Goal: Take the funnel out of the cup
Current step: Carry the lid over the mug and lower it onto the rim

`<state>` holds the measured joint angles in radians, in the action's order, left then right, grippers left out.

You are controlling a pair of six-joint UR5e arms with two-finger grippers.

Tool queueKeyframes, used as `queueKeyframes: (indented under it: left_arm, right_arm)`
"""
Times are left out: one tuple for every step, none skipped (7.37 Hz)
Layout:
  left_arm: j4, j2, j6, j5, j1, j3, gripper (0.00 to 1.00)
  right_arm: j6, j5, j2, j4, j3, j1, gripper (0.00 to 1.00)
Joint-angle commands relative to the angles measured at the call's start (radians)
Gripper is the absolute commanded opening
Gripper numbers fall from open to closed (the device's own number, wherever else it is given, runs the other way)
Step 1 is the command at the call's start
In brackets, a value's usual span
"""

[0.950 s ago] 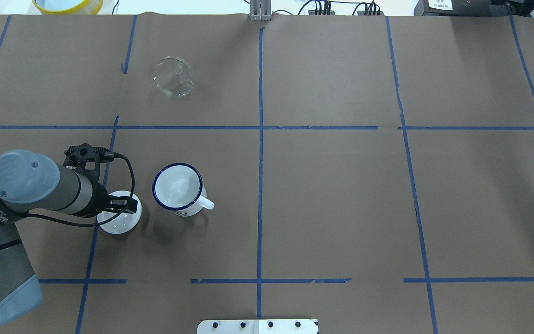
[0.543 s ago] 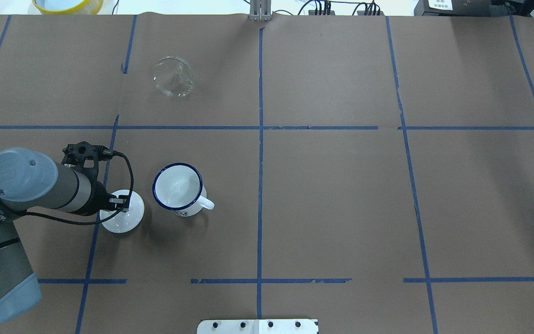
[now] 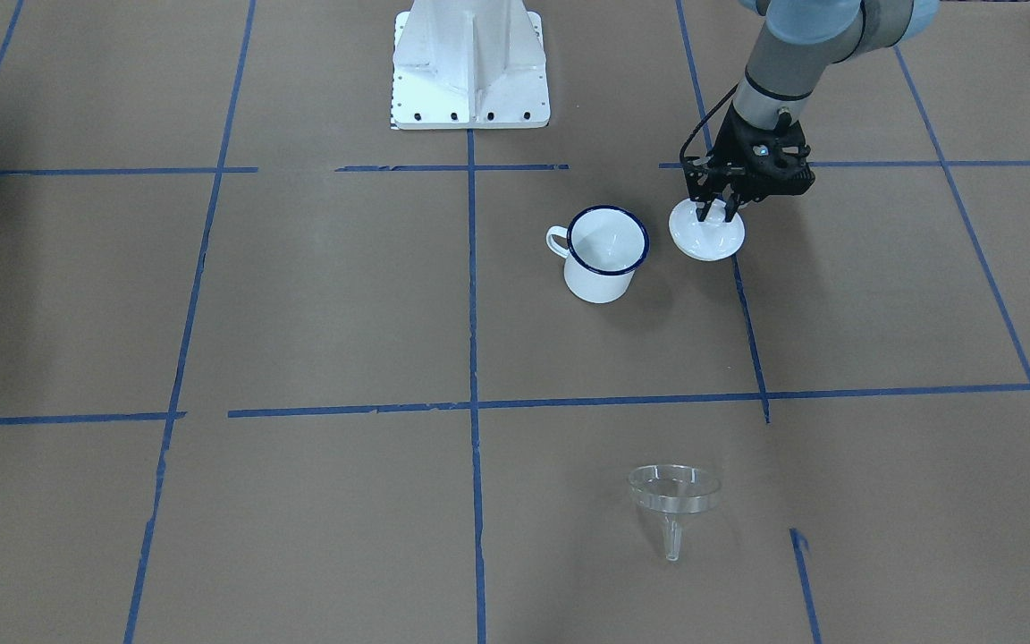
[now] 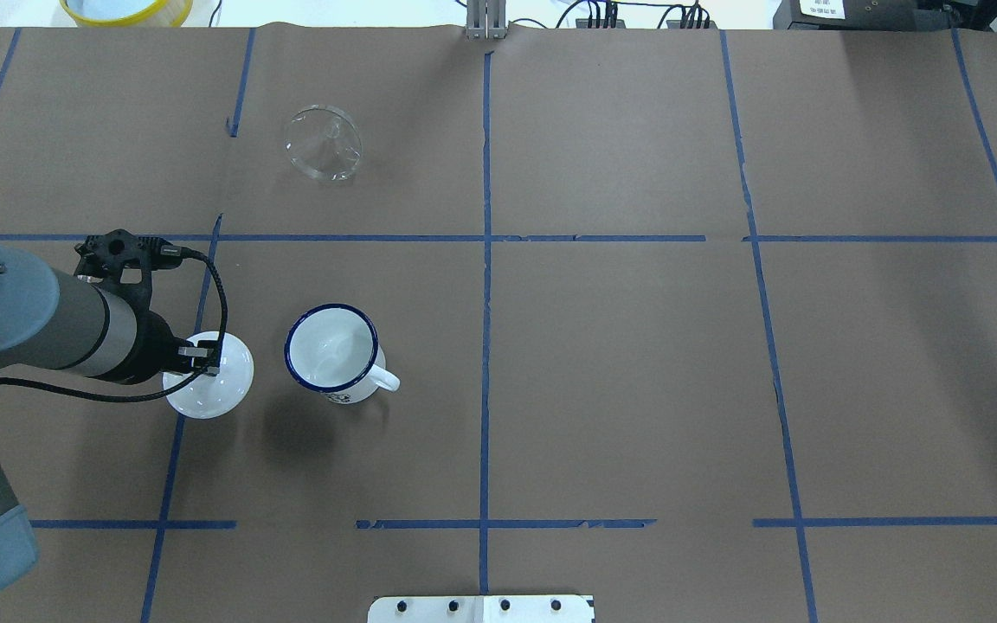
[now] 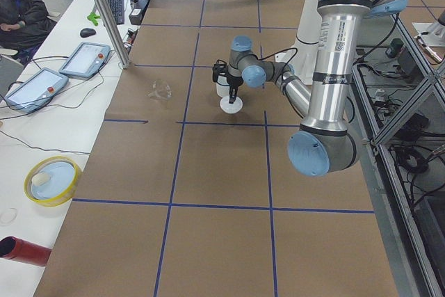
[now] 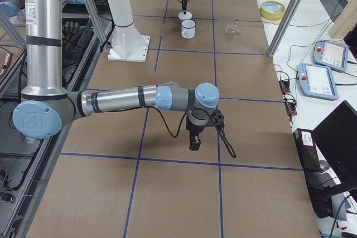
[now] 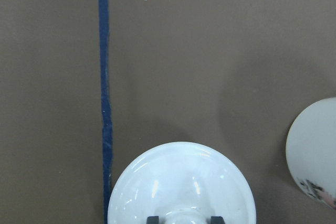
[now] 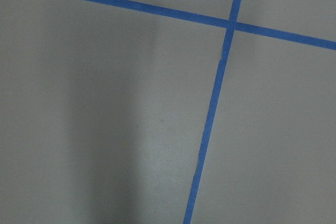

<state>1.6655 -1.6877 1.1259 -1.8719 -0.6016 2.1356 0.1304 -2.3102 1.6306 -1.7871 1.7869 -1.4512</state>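
The clear funnel [image 4: 323, 143] lies on its side on the brown table, far from the cup; it also shows in the front view [image 3: 674, 492]. The white cup with a blue rim [image 4: 331, 350] stands upright and empty, its handle to the right. My left gripper [image 4: 204, 359] is shut on the knob of a white domed lid [image 4: 213, 381], left of the cup and apart from it. The left wrist view shows the lid [image 7: 181, 182] and the cup's edge [image 7: 315, 150]. My right gripper [image 6: 193, 144] shows only in the right side view, so I cannot tell whether it is open or shut.
The table is brown paper with blue tape lines [image 4: 485, 303]. The robot's white base plate [image 3: 470, 63] stands at the near edge of the table. A yellow-rimmed dish [image 4: 126, 9] sits off the far left edge.
My left gripper has moved up with the lid. The cup and the funnel have not moved.
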Motion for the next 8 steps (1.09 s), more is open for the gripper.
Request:
queueKeyframes:
  left_arm:
    - [-0.233, -0.152, 0.002, -0.004, -0.012, 0.08, 0.0]
    - [-0.344, -0.29, 0.005, -0.007, -0.011, 0.049, 0.0]
    - [-0.355, -0.35, 0.017, -0.013, -0.003, -0.007, 0.0]
    - [-0.352, -0.393, 0.017, -0.012, -0.001, -0.063, 0.0]
    - [-0.345, -0.414, 0.017, -0.012, -0.001, -0.101, 0.0]
    - [-0.307, -0.414, 0.017, -0.012, 0.0, -0.133, 0.0]
    - [-0.285, -0.414, 0.017, -0.012, 0.0, -0.156, 0.0]
    - [-0.282, -0.414, 0.017, -0.013, 0.003, -0.158, 0.0]
  right_arm:
    - [0.0, 0.0, 0.0, 0.0, 0.0, 0.0, 1.0]
    - [0.0, 0.0, 0.0, 0.0, 0.0, 0.0, 1.0]
    - [0.0, 0.0, 0.0, 0.0, 0.0, 0.0, 1.0]
    - [0.0, 0.0, 0.0, 0.0, 0.0, 0.0, 1.0]
    - [0.0, 0.0, 0.0, 0.0, 0.0, 0.0, 1.0]
    - [0.0, 0.0, 0.0, 0.0, -0.001, 0.0, 1.0]
    - [0.0, 0.0, 0.0, 0.0, 0.0, 0.0, 1.0]
    - [0.0, 0.0, 0.0, 0.0, 0.0, 0.0, 1.0]
